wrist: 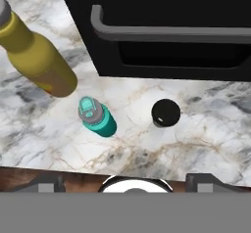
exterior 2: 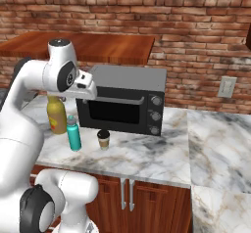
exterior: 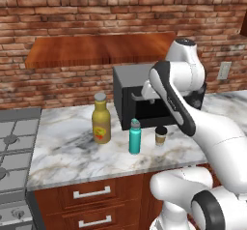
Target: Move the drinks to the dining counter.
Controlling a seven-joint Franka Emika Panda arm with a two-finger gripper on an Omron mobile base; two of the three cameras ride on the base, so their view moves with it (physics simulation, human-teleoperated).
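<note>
The pincer [wrist: 125, 180] hangs high over the counter [wrist: 211, 124] and looks down on the drinks. Its two fingers stand wide apart and hold nothing.

Right under the pincer, a little to one side, is the teal bottle [wrist: 97, 117]. It stands up on the counter. On the other side of the pincer's middle is the paper cup [wrist: 165, 113] with its round black lid on top. The pincer is over the gap between these two, and they do not touch each other.

The yellow bottle [wrist: 37, 56] is farther off, past the teal bottle and nearer the wall. It has a grey cap and a red label.

Behind the cup and the teal bottle, away from the pincer, sits a black oven [wrist: 162, 26] with a grey handle [wrist: 166, 31] across its door.

All three drinks are on the counter by the brick wall [exterior: 72, 16], next to the stove [exterior: 14, 142]
</note>
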